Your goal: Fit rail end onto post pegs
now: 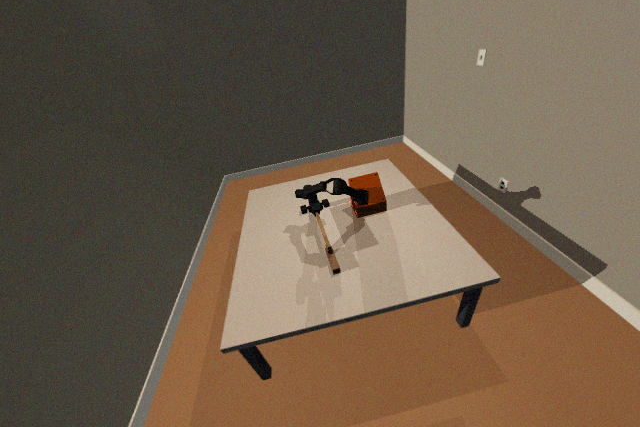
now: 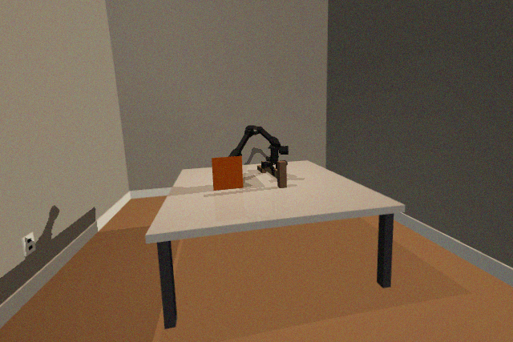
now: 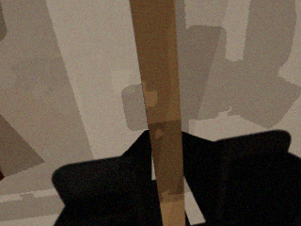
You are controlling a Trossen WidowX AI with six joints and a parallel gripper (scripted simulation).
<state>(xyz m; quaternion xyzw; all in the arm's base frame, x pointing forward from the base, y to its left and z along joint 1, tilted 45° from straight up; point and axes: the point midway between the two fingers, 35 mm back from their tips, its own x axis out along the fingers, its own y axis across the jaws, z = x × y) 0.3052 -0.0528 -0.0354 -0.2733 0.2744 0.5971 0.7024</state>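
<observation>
The long wooden rail (image 1: pixel 325 241) (image 3: pixel 157 71) runs from my gripper (image 1: pixel 313 208) (image 2: pixel 272 164) (image 3: pixel 166 157) to the low footboard block (image 1: pixel 336 270) (image 2: pixel 262 167), where its far end rests. The gripper is shut on the rail near its post end and holds that end off the table. In the wrist view the rail passes up between the dark fingers. The short wooden post (image 2: pixel 282 174) stands right by the gripper; in the top view the arm hides it. The pegs and the rail's holes are hidden, so I cannot tell whether the rail end touches the post.
An orange box (image 1: pixel 369 189) (image 2: pixel 227 172) stands on the table (image 1: pixel 413 267) (image 2: pixel 289 206) next to the arm's base. The table is in a room, with walls on three sides.
</observation>
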